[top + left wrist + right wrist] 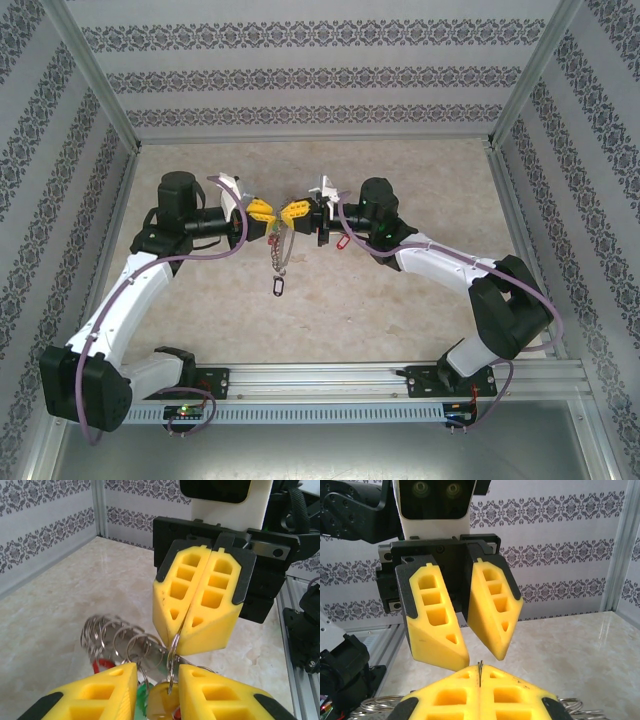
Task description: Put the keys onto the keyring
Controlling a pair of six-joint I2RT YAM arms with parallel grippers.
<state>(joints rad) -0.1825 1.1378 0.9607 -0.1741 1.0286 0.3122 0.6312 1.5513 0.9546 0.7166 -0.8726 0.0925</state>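
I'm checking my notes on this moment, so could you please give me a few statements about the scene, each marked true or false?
1. The right claw is shut on the keyring. True.
2. The left claw is clamped fully shut. False: it stands open, with a clear gap.
3. The keyring lies flat on the table. False: it is held up and dangles below the claws.
4. The two claws face each other tip to tip. True.
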